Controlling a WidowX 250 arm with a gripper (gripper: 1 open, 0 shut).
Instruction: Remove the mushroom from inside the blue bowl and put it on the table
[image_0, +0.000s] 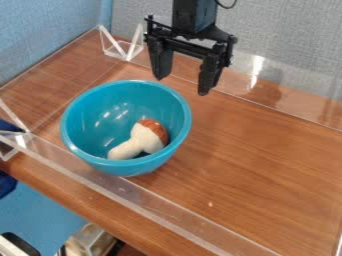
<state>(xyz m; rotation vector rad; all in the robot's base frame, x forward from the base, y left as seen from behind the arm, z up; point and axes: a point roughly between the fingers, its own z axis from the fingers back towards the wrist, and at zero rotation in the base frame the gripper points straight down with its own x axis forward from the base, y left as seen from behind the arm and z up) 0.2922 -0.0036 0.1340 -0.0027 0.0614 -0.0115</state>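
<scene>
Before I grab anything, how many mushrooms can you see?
1. The mushroom lies on its side in the blue bowl, its cap toward the bowl's right side in the picture. The bowl's near wall could hide something small.

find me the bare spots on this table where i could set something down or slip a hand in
Widest free patch: the wood right of the blue bowl in the picture, running to the near clear wall. A smaller one lies left of the bowl's far side. Crowded: the bowl's near rim, close to the wall, and inside it, where the mushroom lies.
</scene>
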